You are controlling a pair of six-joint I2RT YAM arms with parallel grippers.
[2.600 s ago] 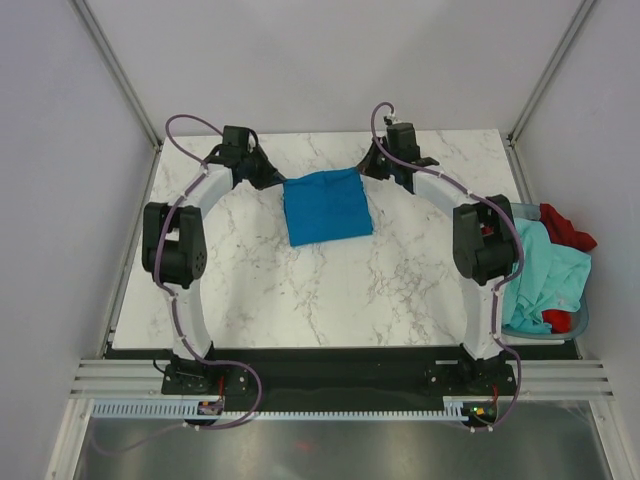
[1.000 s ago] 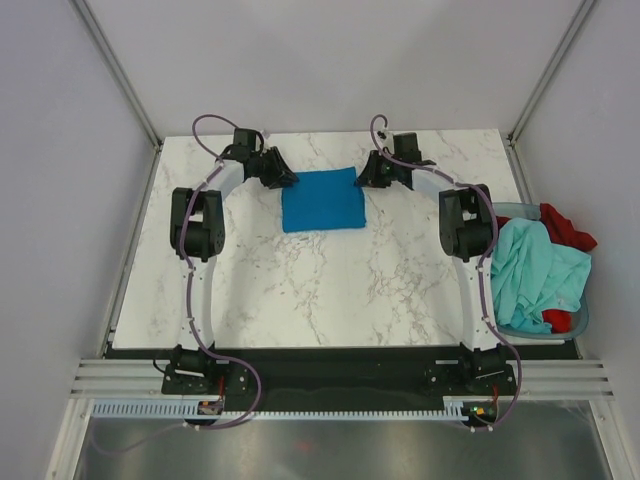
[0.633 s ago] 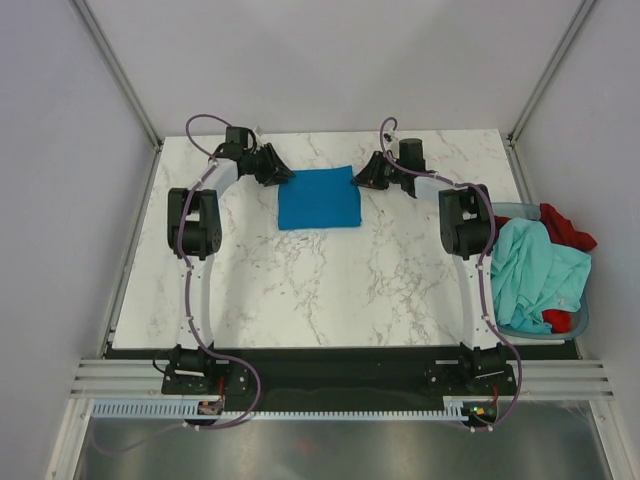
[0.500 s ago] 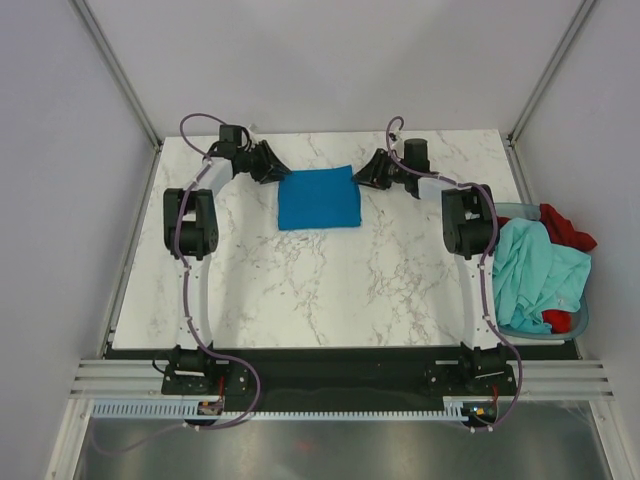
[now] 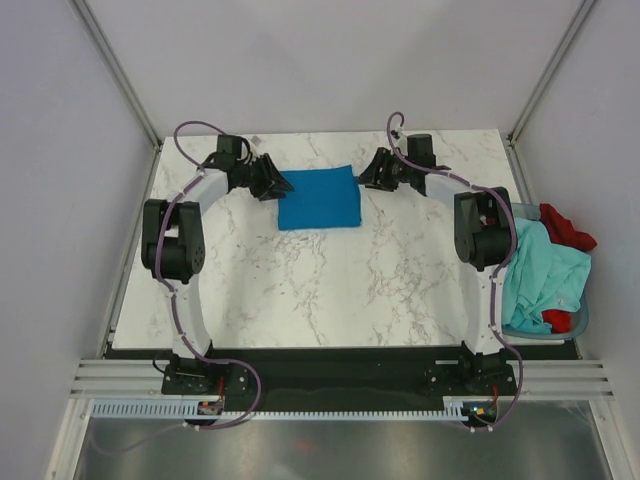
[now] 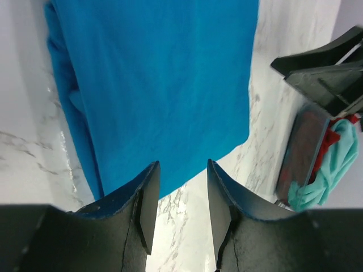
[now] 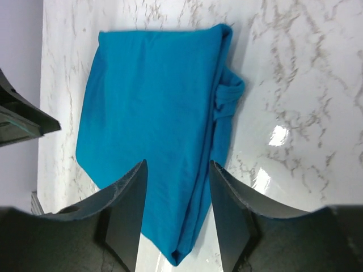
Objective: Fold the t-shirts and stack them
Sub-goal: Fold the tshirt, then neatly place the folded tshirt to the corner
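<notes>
Marble-patterned white counter carries the vivid blue t-shirt, folded into a neat rectangle and lying flat near the far edge, midway between the two arms. Just beside its left edge sit the left jaws, and just beside its right edge the right jaws, both pairs parted, with nothing between the fingers and neither gripping the cloth. Off the counter's right side, the grey-blue basket holds the mint-teal t-shirt crumpled in a heap, with the red t-shirt showing behind and beneath it.
</notes>
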